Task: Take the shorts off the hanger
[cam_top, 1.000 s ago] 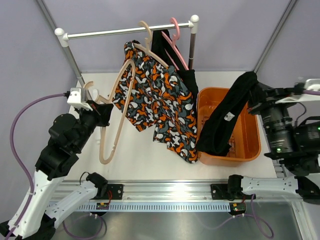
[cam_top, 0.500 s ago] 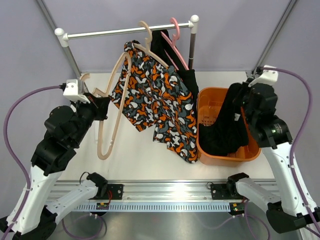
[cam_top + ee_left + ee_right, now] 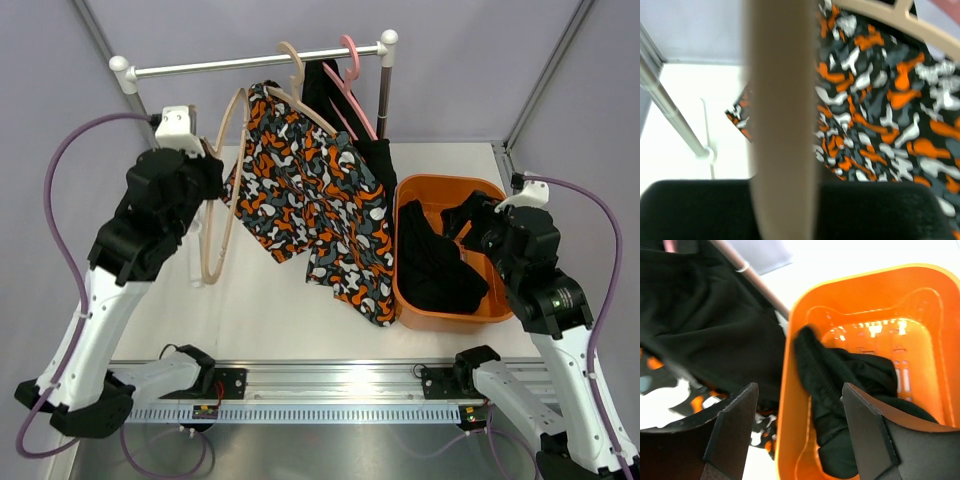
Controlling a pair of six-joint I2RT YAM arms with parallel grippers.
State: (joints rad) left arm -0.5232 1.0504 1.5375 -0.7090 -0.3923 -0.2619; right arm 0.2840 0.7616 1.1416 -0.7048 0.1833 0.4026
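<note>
Orange, white, grey and black patterned shorts (image 3: 315, 205) hang from a beige hanger on the rail, and fill the right of the left wrist view (image 3: 885, 95). Behind them, black shorts (image 3: 340, 105) hang on a pink hanger (image 3: 352, 62). My left gripper (image 3: 205, 168) is shut on an empty beige hanger (image 3: 225, 205), whose bar (image 3: 782, 110) crosses between its black fingers. Another pair of black shorts (image 3: 432, 265) lies loose in the orange basket (image 3: 405, 215). My right gripper (image 3: 472, 222) stands open above the basket (image 3: 787, 390), nothing held.
The metal clothes rail (image 3: 250, 62) runs across the back on two uprights, one pole (image 3: 670, 105) close to my left wrist. White table shows between the rail's left upright and the basket. Grey walls close in the back and sides.
My right gripper opened and let go of the black shorts, which dropped into the basket. My left arm lifted the empty hanger up and back toward the rail.
</note>
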